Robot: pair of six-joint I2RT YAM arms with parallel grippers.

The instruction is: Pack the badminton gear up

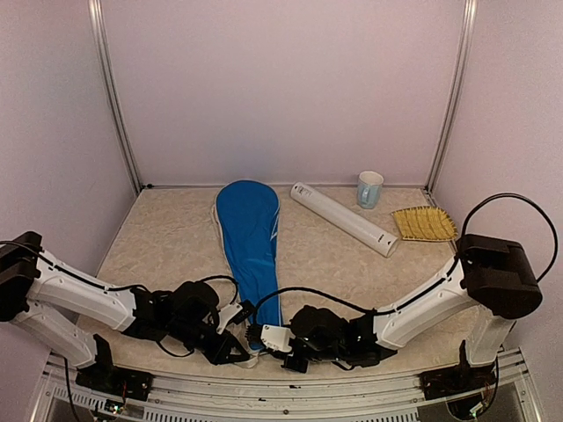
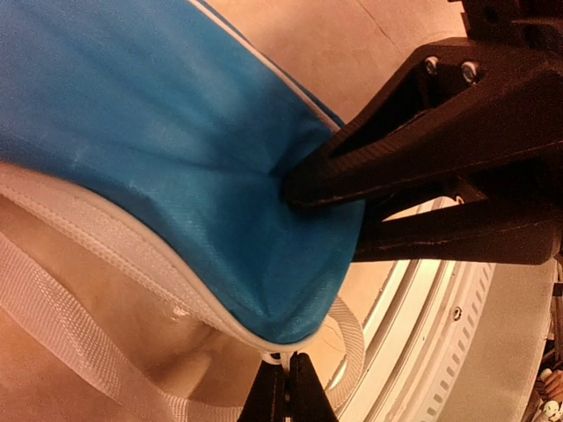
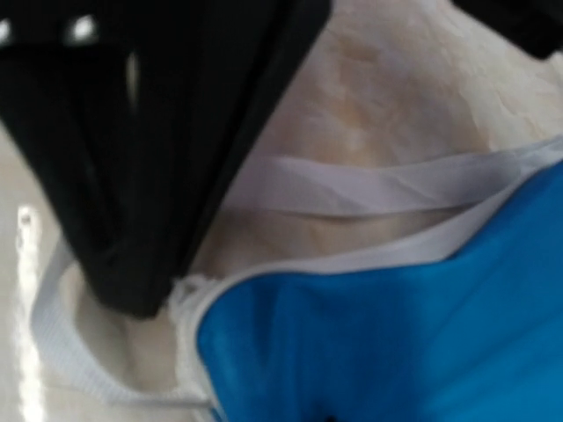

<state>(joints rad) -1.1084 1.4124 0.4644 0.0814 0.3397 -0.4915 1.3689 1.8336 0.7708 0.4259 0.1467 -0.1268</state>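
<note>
Cover (image 1: 249,230) lies mid-desk (image 1: 176,237), its narrow end near. The left gripper (image 1: 236,345) is clamped on the white cord there, and the right gripper (image 1: 261,335) stands narrow, seemingly pinching the blue fabric. The thin cloth could slip free, or the cover drag, if the pulls are uneven. Both arms reach low and inward along the near edge.

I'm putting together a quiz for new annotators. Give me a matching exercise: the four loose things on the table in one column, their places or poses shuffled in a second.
1. blue cover
2. white tube
3. mug
4. straw-coloured mat

a. flat at the far right
b. upright near the back wall
c. lengthwise down the middle
d. lying slanted, right of the cover

Pairs: 1-c, 2-d, 3-b, 4-a
</note>
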